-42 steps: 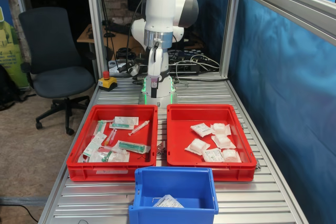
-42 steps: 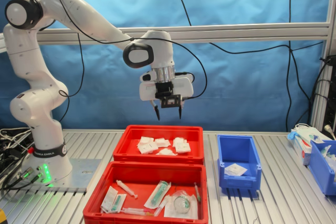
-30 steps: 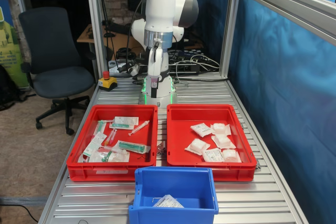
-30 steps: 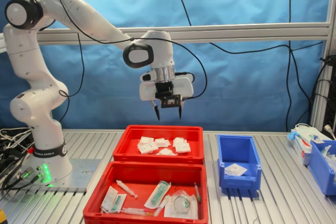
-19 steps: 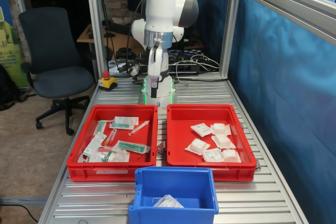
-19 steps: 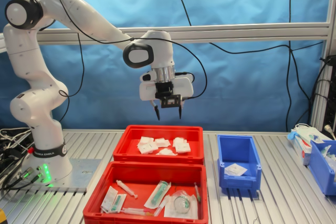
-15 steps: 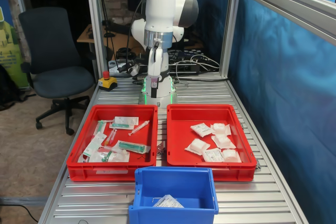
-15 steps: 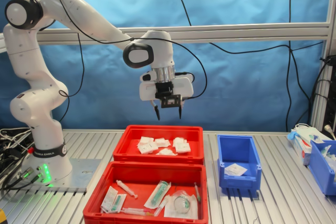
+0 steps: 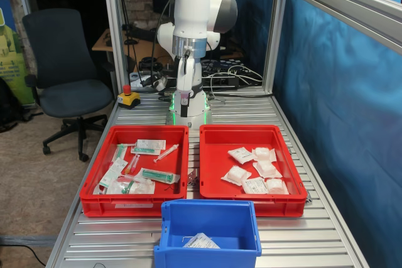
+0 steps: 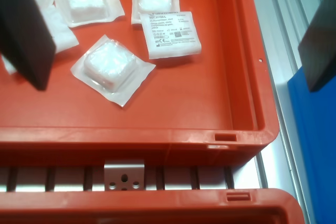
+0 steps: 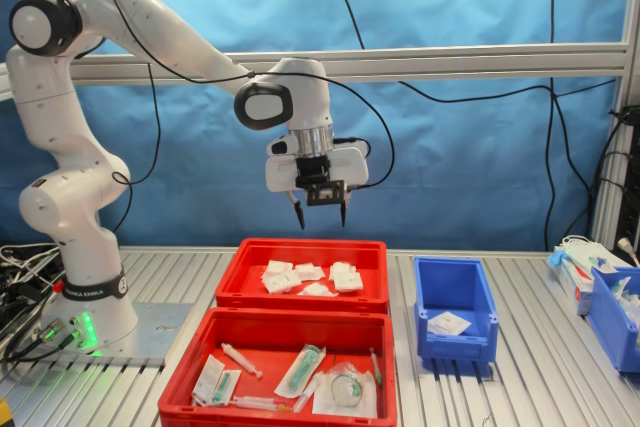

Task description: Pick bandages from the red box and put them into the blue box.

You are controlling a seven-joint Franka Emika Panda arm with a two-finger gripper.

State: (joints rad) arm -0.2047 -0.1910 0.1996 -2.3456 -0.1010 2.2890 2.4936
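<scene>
- The gripper (image 11: 320, 213) is hanging in the air above the red box (image 11: 372, 277), jaws spread wide apart and holding nothing.
- In the wrist view one dark finger (image 10: 23, 24) is showing at each side of the picture, with the red box floor between them.
- The bandages (image 9: 257, 171) are sitting in the red box: I'm counting six white packets in the first exterior view, bunched toward the first exterior view's right half of the tray.
- The wrist view is catching all six of them; one packet (image 10: 170, 34) is lying label-up with black print and what looks like a CE mark (the rest is too small to read).
- The blue box (image 9: 210, 219) is sitting just in front of the two red trays in the first exterior view, and one white packet (image 9: 201, 241) is already lying inside it.
- The other tray (image 9: 135, 202) is holding syringe packets with teal print (too jumbled to count properly) and has a pale label strip on its front wall, unreadable.
- There's lettering on the arm base (image 11: 82, 292) in the second exterior view, too small for me to make out.
- A second blue bin (image 11: 612, 315) is poking in at the second exterior view's right edge.
</scene>
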